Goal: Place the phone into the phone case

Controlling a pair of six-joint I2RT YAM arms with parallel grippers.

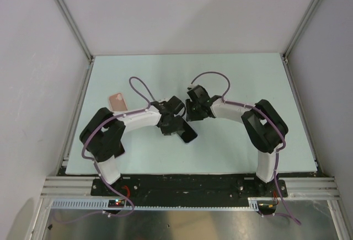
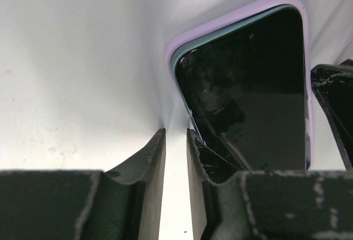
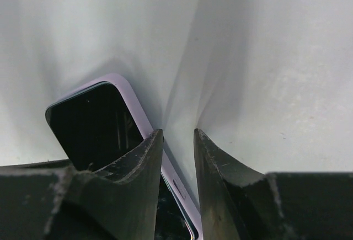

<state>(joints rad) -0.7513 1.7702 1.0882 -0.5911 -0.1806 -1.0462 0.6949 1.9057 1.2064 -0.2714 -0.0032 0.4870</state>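
Top view: bench [image 1: 231,80], pale green. I log a spare phone case [image 1: 117,101], salmon-pink, lying flat towards the left with no phone in it. It is well apart from the phone [image 1: 186,133], which lies black and flat near the middle, just under the left gripper [image 1: 175,123]. The right gripper [image 1: 193,110] faces it closely from the other side. Left wrist view: fingers [image 2: 149,163] a narrow slot apart with only bare bench between them, nothing held. The phone [image 2: 248,96] lies just beside one finger, glossy face up, with a pale lilac edge round it; that is the phone case it lies in. Right wrist view: the same narrow slot, nothing held. One corner of the phone [image 3: 94,124] shows past a finger that overlaps its long edge. Step, by my reckoning: pressing the phone into the lilac phone case, not yet done. Next move, as I judge it: the grippers stay at the phone near the middle and finish pressing it into the lilac phone case.
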